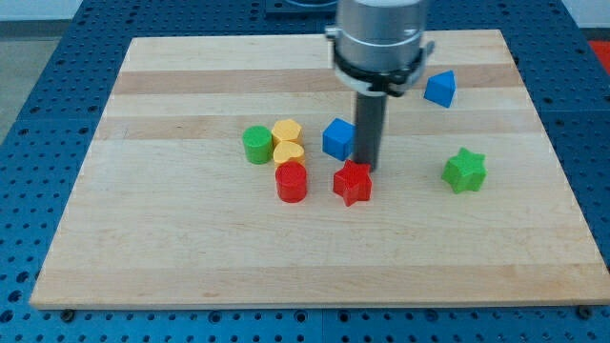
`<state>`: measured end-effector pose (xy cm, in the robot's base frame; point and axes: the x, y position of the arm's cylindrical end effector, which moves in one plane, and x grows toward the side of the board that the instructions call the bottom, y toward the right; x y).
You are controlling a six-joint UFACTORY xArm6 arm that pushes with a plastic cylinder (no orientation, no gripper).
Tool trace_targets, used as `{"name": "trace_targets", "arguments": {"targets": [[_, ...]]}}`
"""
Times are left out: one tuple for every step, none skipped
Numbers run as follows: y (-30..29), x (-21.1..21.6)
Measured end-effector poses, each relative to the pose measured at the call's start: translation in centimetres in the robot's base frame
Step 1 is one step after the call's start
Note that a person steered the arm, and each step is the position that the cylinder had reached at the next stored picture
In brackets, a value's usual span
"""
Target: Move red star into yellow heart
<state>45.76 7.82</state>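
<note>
The red star (352, 183) lies near the board's middle. The yellow heart (289, 152) lies to its left, a little higher, touching the red cylinder (292, 181) below it. My tip (368, 168) stands just above and to the right of the red star, touching or almost touching its upper right edge. The blue cube (337, 139) sits right beside the rod on its left.
A yellow hexagon-like block (286, 131) sits above the heart, and a green cylinder (256, 145) to its left. A green star (464, 171) lies at the right. A blue triangular block (439, 89) lies at the upper right. The wooden board (191, 248) rests on a blue perforated table.
</note>
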Motion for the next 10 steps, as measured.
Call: {"name": "trace_targets", "arguments": {"targets": [[4.7, -0.4], [5.4, -2.7], [5.1, -4.9], [3.5, -6.6], [2.8, -6.4], [0.1, -4.9], [-1.5, -3.4], [-2.5, -3.2], [-3.4, -3.2], [-4.2, -3.2]]}}
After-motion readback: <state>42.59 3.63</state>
